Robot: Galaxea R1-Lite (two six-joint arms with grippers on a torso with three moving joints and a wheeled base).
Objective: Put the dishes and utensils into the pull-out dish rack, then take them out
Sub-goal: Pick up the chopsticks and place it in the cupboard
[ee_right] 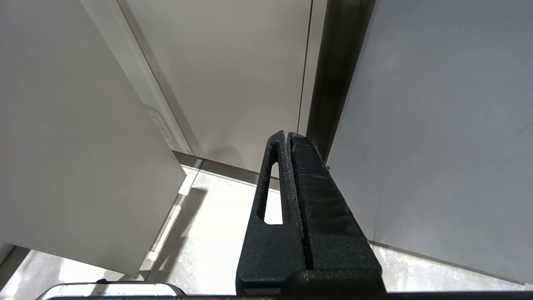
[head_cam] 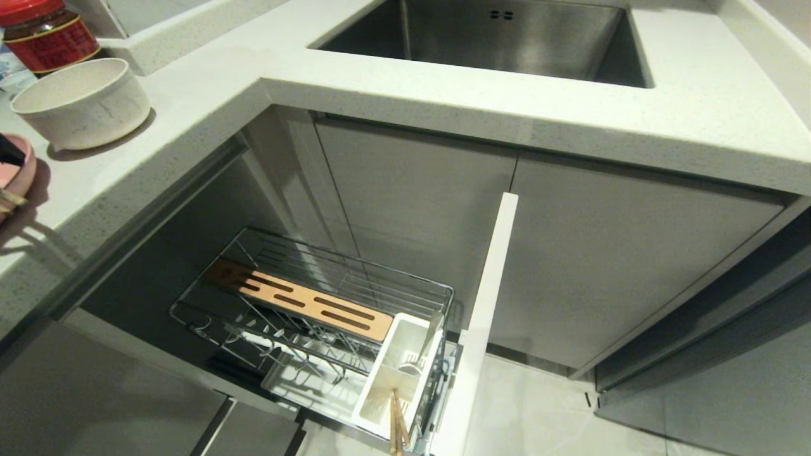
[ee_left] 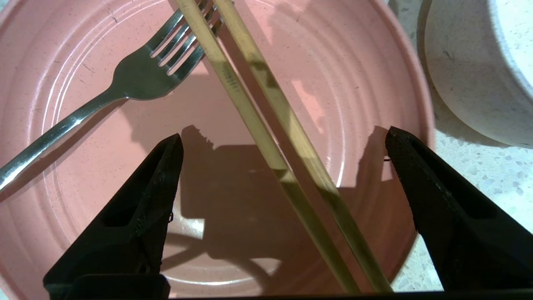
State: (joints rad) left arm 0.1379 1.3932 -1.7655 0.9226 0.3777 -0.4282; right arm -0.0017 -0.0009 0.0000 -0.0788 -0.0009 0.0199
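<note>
From the head view, the pull-out dish rack stands drawn out below the countertop, its white cabinet front on the right side, and one pair of chopsticks stands in its white utensil holder. The off-white bowl sits on the counter at far left, near the pink plate, which shows only at the picture's edge beside a red-lidded jar. In the left wrist view, the left gripper hangs over the plate with its fingers spread wide and holding nothing; a second pair of chopsticks lies across the plate between them, crossing the tines of the fork, and the bowl stands just beside the plate. In the right wrist view, the right gripper is pressed together, empty, pointing at the cabinet doors above the floor.
</note>
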